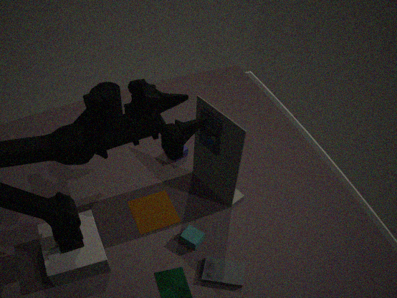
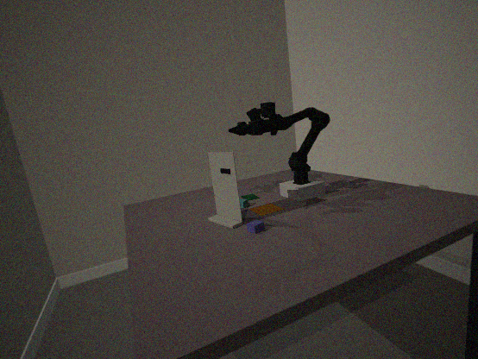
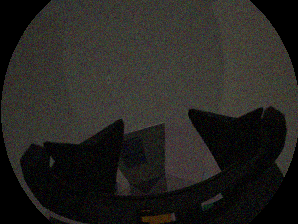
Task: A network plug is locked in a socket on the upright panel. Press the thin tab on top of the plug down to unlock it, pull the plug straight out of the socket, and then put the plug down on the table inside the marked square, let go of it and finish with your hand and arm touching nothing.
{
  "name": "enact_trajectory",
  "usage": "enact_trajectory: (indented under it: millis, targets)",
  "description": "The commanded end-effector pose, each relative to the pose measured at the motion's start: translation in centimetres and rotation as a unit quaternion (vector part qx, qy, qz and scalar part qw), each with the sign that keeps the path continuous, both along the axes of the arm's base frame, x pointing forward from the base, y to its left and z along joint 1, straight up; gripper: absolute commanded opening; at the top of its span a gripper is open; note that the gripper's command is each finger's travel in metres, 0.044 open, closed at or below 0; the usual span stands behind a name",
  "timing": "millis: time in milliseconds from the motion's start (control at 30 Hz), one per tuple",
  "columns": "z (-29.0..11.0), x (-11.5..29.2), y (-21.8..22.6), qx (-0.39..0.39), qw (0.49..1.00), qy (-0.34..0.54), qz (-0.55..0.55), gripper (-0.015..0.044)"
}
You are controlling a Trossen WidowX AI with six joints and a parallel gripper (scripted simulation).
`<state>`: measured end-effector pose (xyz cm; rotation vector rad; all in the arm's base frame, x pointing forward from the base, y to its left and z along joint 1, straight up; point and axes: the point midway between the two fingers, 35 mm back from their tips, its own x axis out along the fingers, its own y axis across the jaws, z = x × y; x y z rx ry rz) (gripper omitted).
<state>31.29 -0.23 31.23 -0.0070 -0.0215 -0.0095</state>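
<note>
The upright panel (image 1: 215, 179) (image 2: 225, 198) (image 3: 157, 167) stands on the table. A small dark blue shape, the plug (image 1: 212, 140) (image 3: 134, 154), shows dimly on its robot-facing side; its tab cannot be made out. The back of the panel shows a dark socket opening (image 2: 225, 171). My gripper (image 1: 193, 110) (image 2: 232, 130) (image 3: 156, 117) is open, with nothing visible between its fingers. It hangs on the robot's side, higher than the panel's top edge, apart from panel and plug. An orange square (image 1: 154, 213) (image 2: 267, 210) and a green one (image 1: 173, 283) (image 2: 250, 197) lie flat on the table.
A teal block (image 1: 193, 236) (image 2: 244, 203) lies near the orange square. A grey flat block (image 1: 223, 271) lies beyond it, near the green square. A purple block (image 1: 185, 152) (image 2: 255, 227) lies near the panel's other side. The white arm base (image 1: 94, 251) (image 2: 315, 190) stands behind the squares.
</note>
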Motion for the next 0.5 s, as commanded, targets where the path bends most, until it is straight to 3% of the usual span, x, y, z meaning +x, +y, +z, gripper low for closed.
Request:
enact_trajectory:
  millis: [0,267,467]
  targets:
    - [-0.1,0.0,0.0,0.003,1.0,0.0,0.001,0.0374]
    - [-2.8,1.4,-0.1,0.127,0.991,0.004,0.044,0.0164]
    - [-5.1,1.9,-0.3,0.227,0.971,0.015,0.078,0.0156]
